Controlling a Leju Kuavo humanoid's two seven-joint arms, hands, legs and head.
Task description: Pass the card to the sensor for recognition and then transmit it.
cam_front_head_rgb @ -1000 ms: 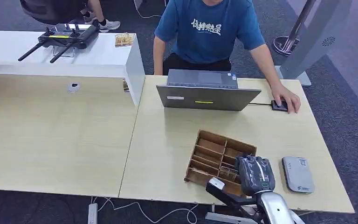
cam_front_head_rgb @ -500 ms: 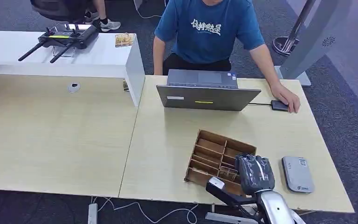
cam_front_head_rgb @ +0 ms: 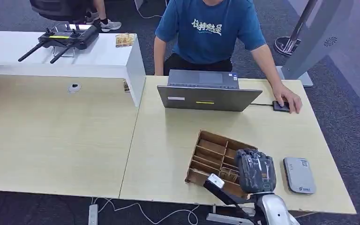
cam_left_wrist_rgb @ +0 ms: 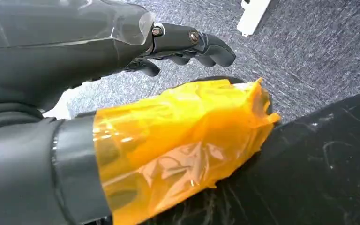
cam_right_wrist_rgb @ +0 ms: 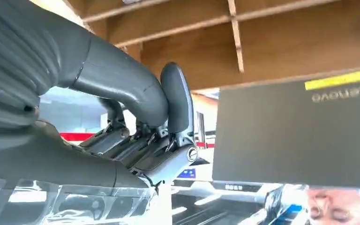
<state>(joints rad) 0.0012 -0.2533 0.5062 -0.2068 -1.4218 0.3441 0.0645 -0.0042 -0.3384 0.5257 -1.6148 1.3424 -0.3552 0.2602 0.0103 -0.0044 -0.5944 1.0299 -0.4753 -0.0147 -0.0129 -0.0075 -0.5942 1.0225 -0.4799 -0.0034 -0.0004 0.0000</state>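
My right hand (cam_front_head_rgb: pixel 255 171), wrapped in clear film, hovers over the near right corner of the wooden compartment tray (cam_front_head_rgb: pixel 211 149). In the right wrist view the thumb (cam_right_wrist_rgb: pixel 174 98) curls close against the dark fingers (cam_right_wrist_rgb: pixel 145 143), with the tray (cam_right_wrist_rgb: pixel 281 47) beyond them; I cannot make out a card between them. The grey card sensor (cam_front_head_rgb: pixel 299 175) lies flat on the table just right of that hand. My left hand (cam_left_wrist_rgb: pixel 187 42) hangs over grey carpet, its fingers loosely bent and holding nothing.
A grey laptop (cam_front_head_rgb: pixel 206 93) stands behind the tray, its back toward me. A person in a blue shirt (cam_front_head_rgb: pixel 211 30) sits behind it with one hand on a mouse (cam_front_head_rgb: pixel 281 105). A white shelf with a black controller (cam_front_head_rgb: pixel 68 38) is at far left.
My right hand has risen a little over the tray corner. The tray, sensor and laptop have not moved.
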